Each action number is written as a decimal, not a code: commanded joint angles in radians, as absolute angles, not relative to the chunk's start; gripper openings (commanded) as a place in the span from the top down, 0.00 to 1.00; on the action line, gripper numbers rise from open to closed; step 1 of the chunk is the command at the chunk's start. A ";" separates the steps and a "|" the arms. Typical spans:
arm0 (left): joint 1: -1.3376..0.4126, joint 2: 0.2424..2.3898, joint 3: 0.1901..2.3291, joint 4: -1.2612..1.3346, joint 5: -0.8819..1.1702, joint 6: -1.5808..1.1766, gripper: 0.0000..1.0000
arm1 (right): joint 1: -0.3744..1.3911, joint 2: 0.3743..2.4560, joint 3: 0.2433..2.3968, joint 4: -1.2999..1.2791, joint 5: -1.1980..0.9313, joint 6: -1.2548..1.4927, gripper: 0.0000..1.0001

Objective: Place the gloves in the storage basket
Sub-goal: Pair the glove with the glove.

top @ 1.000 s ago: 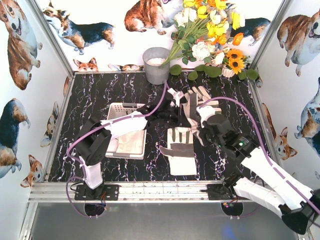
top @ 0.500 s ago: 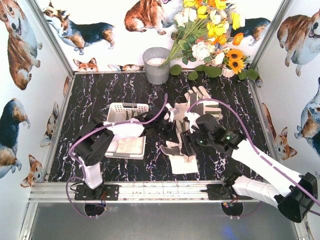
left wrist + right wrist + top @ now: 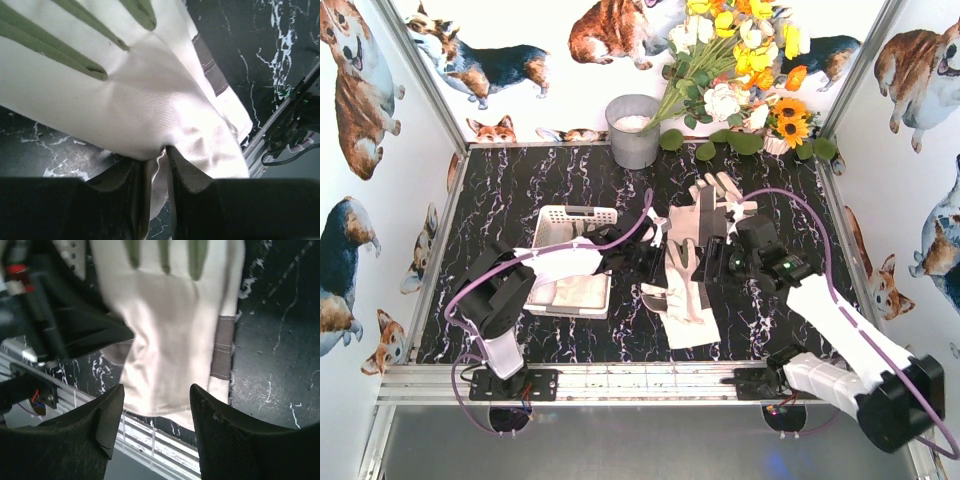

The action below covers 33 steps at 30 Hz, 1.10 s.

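The left claw pinches the glove, ready for the storage basket at nine o'clock; right claw wide.

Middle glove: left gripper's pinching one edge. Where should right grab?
Probably the cuff's free right edge, coming straight down. The glove lies mostly flat, cuff toward the arms. The left gripper is shut on its left side, and the right gripper hovers open by the palm's right edge.
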<state>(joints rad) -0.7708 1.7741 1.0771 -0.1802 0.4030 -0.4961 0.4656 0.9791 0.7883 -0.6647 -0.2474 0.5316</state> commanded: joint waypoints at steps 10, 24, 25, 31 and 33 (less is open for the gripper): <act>-0.769 1.720 1.038 -0.176 0.360 -0.526 0.78 | 0.407 1.222 0.790 -0.551 -0.226 0.583 0.58; -0.769 1.676 0.985 -0.182 0.319 -0.540 0.72 | 0.407 1.362 0.769 -0.447 -0.199 0.573 0.62; -0.769 1.674 0.982 -0.182 0.318 -0.538 0.73 | 0.407 1.372 0.775 -0.446 -0.191 0.564 0.62; -0.769 1.673 0.974 -0.187 0.316 -0.534 0.73 | 0.407 1.448 0.843 -0.461 -0.152 0.509 0.64; -0.769 1.673 0.973 -0.188 0.312 -0.530 0.74 | 0.407 1.469 0.852 -0.457 -0.151 0.505 0.65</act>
<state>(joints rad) -0.7708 1.6966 0.9798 -0.1993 0.3237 -0.5339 0.4099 1.4452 0.7856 -0.5056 -0.1844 0.5434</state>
